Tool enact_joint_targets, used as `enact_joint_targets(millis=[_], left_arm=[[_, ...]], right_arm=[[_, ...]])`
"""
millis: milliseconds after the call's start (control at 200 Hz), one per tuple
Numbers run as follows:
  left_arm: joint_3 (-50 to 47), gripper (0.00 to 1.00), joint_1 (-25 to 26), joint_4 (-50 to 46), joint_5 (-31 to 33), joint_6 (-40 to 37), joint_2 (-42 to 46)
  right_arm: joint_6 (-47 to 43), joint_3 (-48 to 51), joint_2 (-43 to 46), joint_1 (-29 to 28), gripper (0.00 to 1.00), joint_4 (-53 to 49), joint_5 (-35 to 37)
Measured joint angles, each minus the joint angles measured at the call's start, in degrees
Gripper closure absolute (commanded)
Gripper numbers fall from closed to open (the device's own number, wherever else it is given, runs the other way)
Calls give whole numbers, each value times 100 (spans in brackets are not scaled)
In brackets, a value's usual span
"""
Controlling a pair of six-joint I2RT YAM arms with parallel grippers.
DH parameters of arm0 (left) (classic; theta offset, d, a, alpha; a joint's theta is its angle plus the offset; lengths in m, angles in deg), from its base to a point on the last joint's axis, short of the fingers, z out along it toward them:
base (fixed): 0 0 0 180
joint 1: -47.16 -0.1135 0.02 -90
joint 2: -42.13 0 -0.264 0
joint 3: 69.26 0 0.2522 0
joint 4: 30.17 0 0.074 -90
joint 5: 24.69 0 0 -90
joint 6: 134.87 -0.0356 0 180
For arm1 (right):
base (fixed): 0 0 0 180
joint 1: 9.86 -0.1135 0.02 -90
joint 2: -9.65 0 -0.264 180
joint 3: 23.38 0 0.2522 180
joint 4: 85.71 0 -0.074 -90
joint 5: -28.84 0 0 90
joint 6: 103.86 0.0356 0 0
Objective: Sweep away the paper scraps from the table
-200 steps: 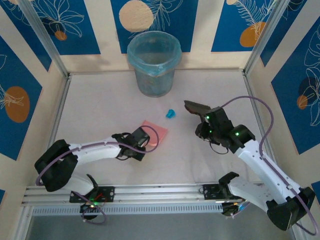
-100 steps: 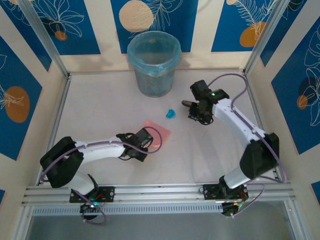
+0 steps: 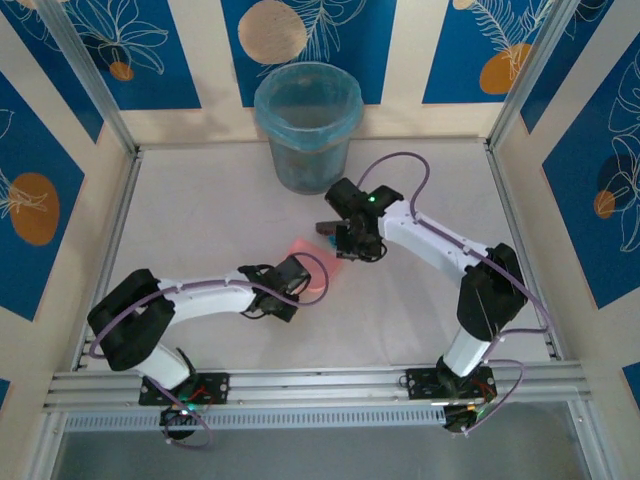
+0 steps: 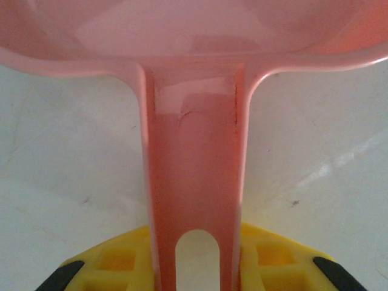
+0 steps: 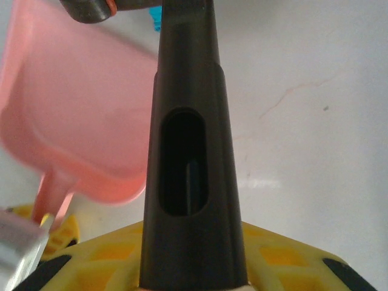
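Note:
My left gripper point(image 3: 284, 287) point(image 4: 197, 267) is shut on the handle point(image 4: 194, 182) of the pink dustpan point(image 3: 308, 252) point(image 4: 194, 36), which lies on the pale table point(image 3: 200, 220). Just right of the pan's mouth, my right gripper point(image 3: 357, 238) point(image 5: 194, 267) is shut on the black brush handle point(image 5: 188, 91). The brush head point(image 3: 329, 228) hangs at the pan's far right corner. One cyan paper scrap point(image 5: 156, 16) peeks out beside the handle, by the pan's point(image 5: 79, 121) far edge. In the top view the right wrist partly hides that scrap.
A translucent blue-lined bin point(image 3: 307, 125) stands at the back centre, just behind the right wrist. Aluminium rails point(image 3: 320, 385) edge the table, and patterned walls close in the left, right and back sides.
The right arm has swung left with the brush, from the table's right side to the dustpan's mouth, partly covering the cyan scrap in the top view. The left arm and pan shifted slightly.

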Motion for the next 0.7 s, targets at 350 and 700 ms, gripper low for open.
enact_joint_targets(millis=[350, 700], left_arm=[[2, 100, 11, -9, 63, 0, 11], [2, 100, 11, -83, 59, 4, 55]], right_arm=[[562, 780, 1209, -595, 100, 155, -367], [898, 1427, 2398, 376, 100, 437, 72]])
